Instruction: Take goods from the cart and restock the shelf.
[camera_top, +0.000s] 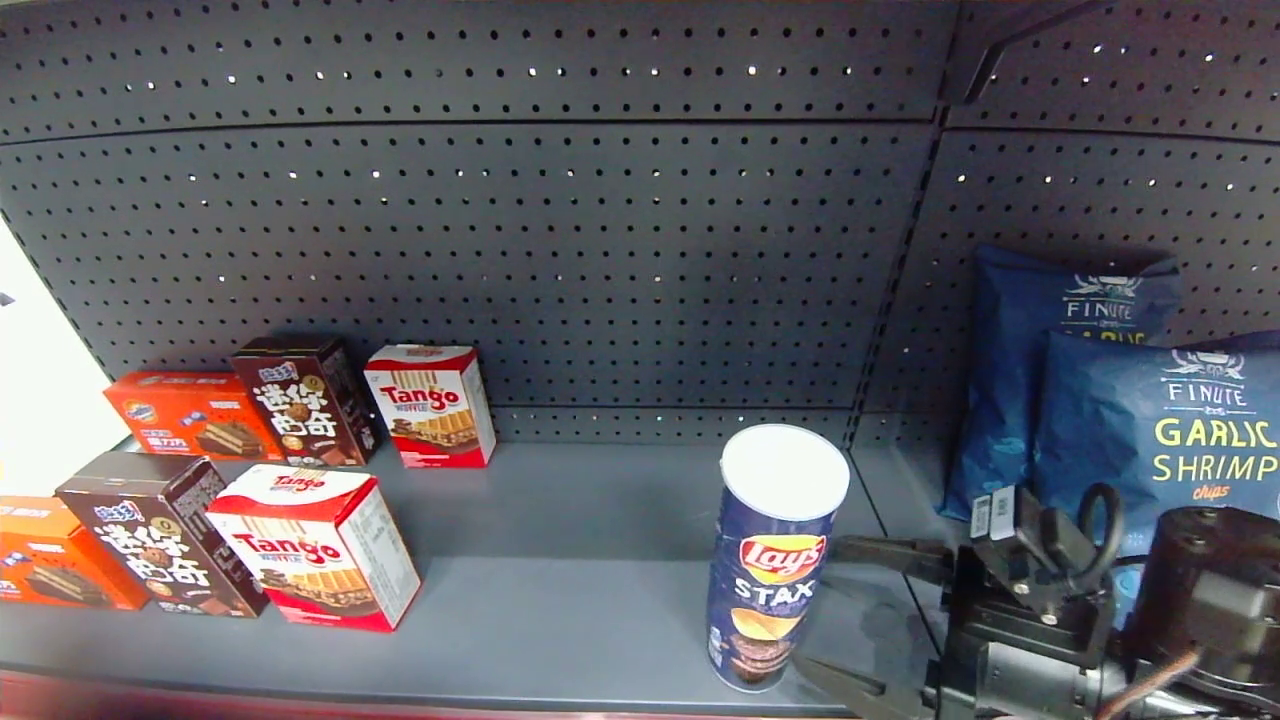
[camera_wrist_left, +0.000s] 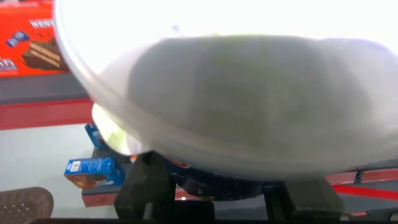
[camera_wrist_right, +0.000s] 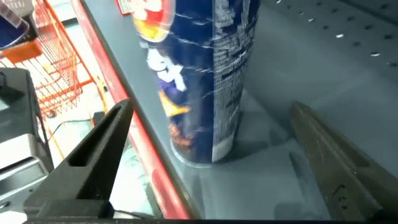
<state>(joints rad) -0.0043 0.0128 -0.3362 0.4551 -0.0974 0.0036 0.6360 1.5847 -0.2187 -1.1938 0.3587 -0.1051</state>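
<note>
A dark blue chips can (camera_top: 775, 560) with a white lid stands upright on the grey shelf (camera_top: 560, 600), near its front edge. My right gripper (camera_top: 825, 608) is open just right of the can, one finger behind it and one in front. In the right wrist view the can (camera_wrist_right: 205, 81) stands between the spread fingertips of the gripper (camera_wrist_right: 211, 112), and I cannot tell if they touch it. My left gripper (camera_wrist_left: 224, 193) is shut on a second dark blue can (camera_wrist_left: 211, 183), whose white lid (camera_wrist_left: 249, 93) looms close to the camera.
Two rows of biscuit and wafer boxes (camera_top: 310, 545) stand on the shelf's left part. Blue chip bags (camera_top: 1150, 420) lean at the right behind my right arm. A perforated back panel (camera_top: 600, 250) closes the shelf. The orange cart (camera_wrist_right: 56, 68) stands below the red shelf edge (camera_wrist_right: 143, 155).
</note>
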